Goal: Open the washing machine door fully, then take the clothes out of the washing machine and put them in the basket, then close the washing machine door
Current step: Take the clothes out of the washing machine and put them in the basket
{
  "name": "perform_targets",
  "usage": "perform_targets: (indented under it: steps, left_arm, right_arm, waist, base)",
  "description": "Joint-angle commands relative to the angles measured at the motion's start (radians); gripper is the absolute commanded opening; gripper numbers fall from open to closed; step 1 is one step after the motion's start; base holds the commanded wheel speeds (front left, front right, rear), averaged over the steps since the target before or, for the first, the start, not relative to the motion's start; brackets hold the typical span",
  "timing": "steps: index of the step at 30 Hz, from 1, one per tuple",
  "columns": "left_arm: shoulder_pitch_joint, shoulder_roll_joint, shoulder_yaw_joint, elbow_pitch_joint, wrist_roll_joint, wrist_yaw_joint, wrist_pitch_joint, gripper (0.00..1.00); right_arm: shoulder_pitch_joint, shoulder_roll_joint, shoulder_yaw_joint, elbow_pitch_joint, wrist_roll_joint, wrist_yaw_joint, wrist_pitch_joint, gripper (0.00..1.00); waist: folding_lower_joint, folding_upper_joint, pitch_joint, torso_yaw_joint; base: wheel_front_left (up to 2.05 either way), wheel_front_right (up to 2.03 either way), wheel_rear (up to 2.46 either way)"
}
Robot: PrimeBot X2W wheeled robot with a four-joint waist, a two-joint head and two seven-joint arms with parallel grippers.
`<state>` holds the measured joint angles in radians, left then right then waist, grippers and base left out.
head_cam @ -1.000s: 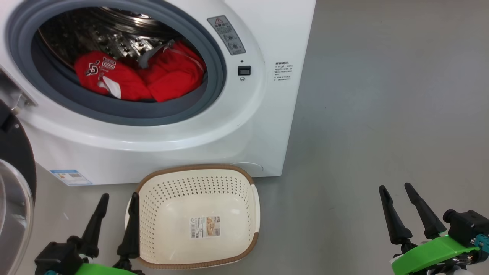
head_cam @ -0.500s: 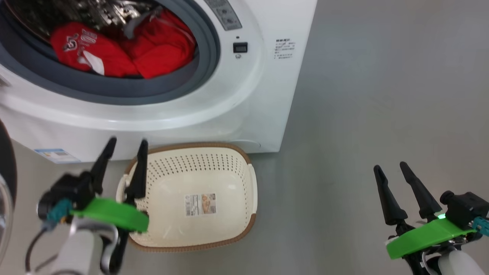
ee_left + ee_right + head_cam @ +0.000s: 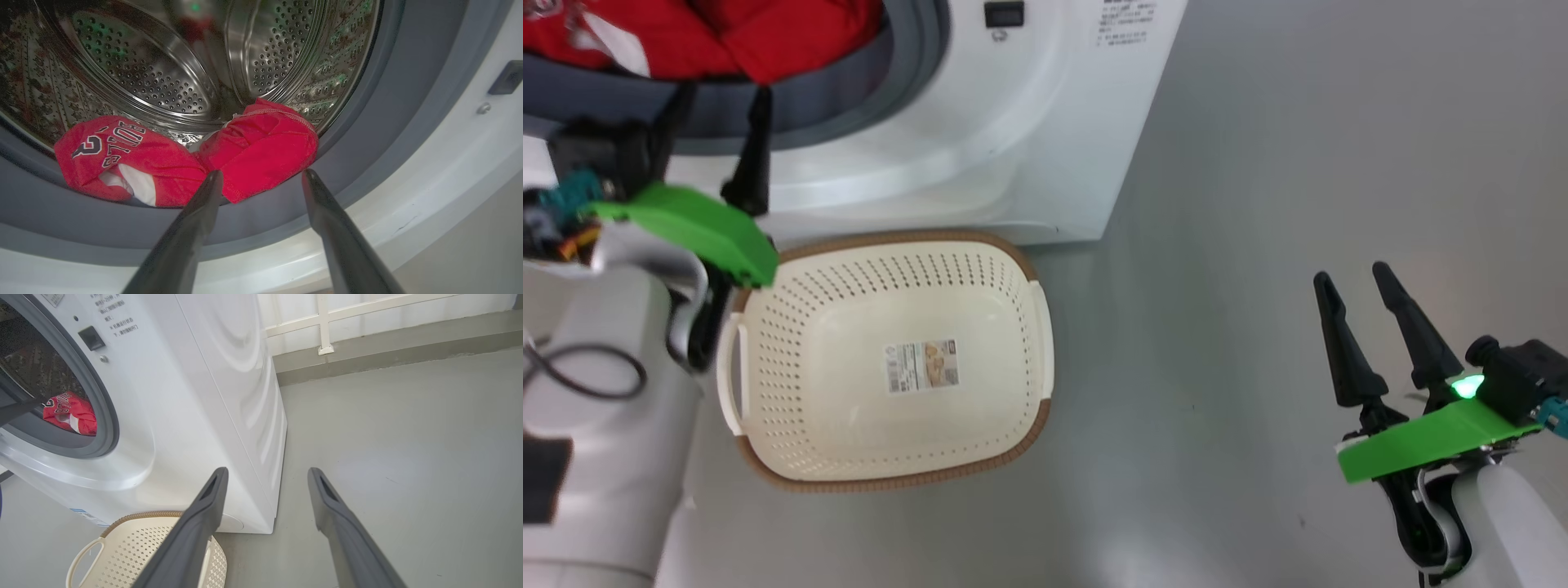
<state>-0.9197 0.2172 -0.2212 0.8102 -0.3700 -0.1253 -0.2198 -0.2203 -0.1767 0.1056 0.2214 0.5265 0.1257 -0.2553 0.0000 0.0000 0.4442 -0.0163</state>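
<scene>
The left gripper point(image 3: 261, 174) hangs just in front of the grey gasket point(image 3: 367, 143), jaws spread wide and empty. It points at the clothes point(image 3: 257, 155), two red bundles at the near lip of the drum point(image 3: 163, 81). The plain bundle lies straight ahead of the fingers, and the printed jersey point(image 3: 118, 151) is to its left. The basket point(image 3: 890, 238) sits on the floor point(image 3: 1258, 163) against the front of the washing machine point(image 3: 1013, 147), below the opening. The right gripper point(image 3: 1351, 273) is also open and empty, well apart to the right.

Several things could go wrong from here:
- A low approach could jam a fingertip into the gasket lip.
- A shallow pinch may catch only a fold, so the cloth slips free over the floor instead of the basket.
- The jersey touches the plain bundle, so it may drag out with it and fall.
- The left arm is near the basket's rim and could knock it aside.
</scene>
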Motion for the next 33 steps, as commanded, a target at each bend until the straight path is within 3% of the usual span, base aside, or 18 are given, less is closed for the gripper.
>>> perform_targets:
  steps: [1,13,33]
  left_arm:
    - [-0.027,0.05,0.018,-0.007,-0.005,-0.005,0.002,1.0]
    - [-0.312,0.07,-0.142,0.232,-0.079,-0.005,0.043,1.0]
    - [-0.452,0.098,-0.254,0.396,-0.161,-0.005,-0.02,1.0]
  right_arm:
    - [-0.01,-0.003,0.02,-0.027,-0.015,0.005,-0.006,1.0]
    - [-0.07,0.005,0.032,-0.045,-0.016,0.005,-0.006,1.0]
    - [-0.074,0.018,0.054,-0.051,-0.012,0.005,-0.006,1.0]
  waist:
    - [0.0,0.0,0.061,-0.021]
    - [0.0,0.0,0.188,-0.046]
    - [0.0,0.0,0.226,-0.087]
  base:
    - [0.0,0.0,0.0]
    - [0.0,0.0,0.0]
    - [0.0,0.0,0.0]
